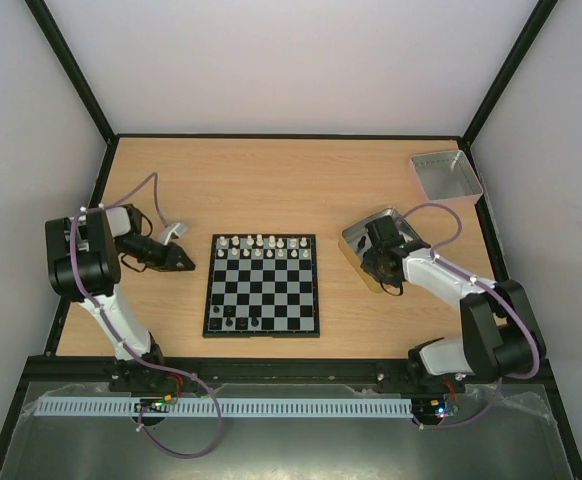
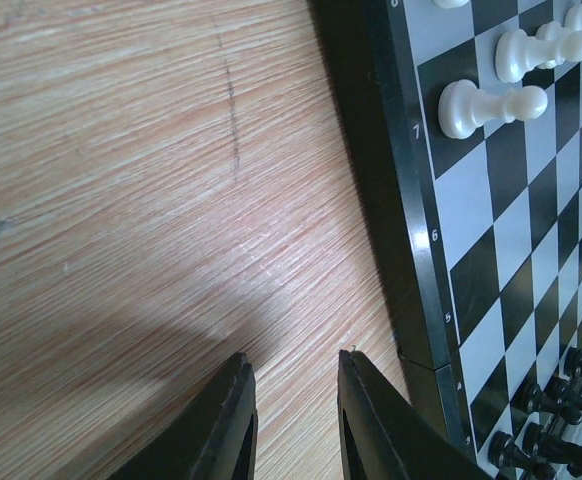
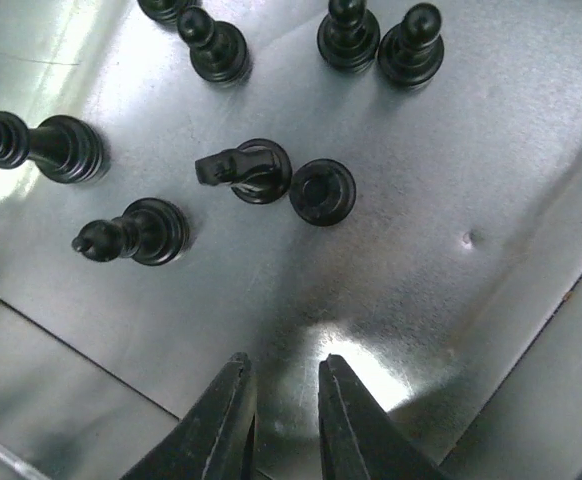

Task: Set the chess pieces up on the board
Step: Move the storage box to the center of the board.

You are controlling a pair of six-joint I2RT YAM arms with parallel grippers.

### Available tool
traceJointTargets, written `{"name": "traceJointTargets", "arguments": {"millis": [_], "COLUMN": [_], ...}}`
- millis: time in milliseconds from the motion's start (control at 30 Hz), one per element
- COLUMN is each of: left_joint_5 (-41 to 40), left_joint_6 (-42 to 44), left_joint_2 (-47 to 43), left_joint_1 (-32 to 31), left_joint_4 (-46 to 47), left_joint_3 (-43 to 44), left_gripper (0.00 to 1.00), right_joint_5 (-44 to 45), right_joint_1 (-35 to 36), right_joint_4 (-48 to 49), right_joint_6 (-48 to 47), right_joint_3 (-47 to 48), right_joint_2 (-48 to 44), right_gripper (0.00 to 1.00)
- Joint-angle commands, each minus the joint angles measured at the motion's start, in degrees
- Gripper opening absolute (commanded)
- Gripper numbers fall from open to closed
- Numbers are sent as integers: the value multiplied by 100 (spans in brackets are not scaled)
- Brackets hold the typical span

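The board lies mid-table. White chess pieces fill its far rows and a few black ones stand on its near left. Left of the board, my left gripper hovers low over bare wood. In its wrist view the left gripper is open and empty, with the board's border, white pawns and black pieces to its right. My right gripper reaches into the metal tin. There the right gripper stands narrowly open and empty above the tin floor, short of a black knight and a pawn.
The gold-rimmed tin sits right of the board and holds several more black pieces, among them a bishop standing upright. A grey square tray stands at the far right corner. Black frame rails edge the table.
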Motion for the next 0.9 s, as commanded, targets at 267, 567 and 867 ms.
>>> {"name": "traceJointTargets", "arguments": {"millis": [267, 567, 867], "left_joint_5": [-1048, -977, -889], "left_joint_6": [107, 114, 91], "left_joint_2": [-77, -135, -128], "left_joint_1": [94, 96, 97], "left_joint_4": [435, 418, 296], "left_joint_3": [-293, -303, -109], "left_gripper": [25, 25, 25], "right_joint_5": [51, 122, 196], "right_joint_1": [1295, 2197, 3232], "right_joint_4": [-451, -367, -183], "right_joint_6": [999, 1673, 2253], "right_joint_3": [-514, -580, -322], "right_joint_2": [-898, -794, -312], "right_gripper": [18, 16, 15]}}
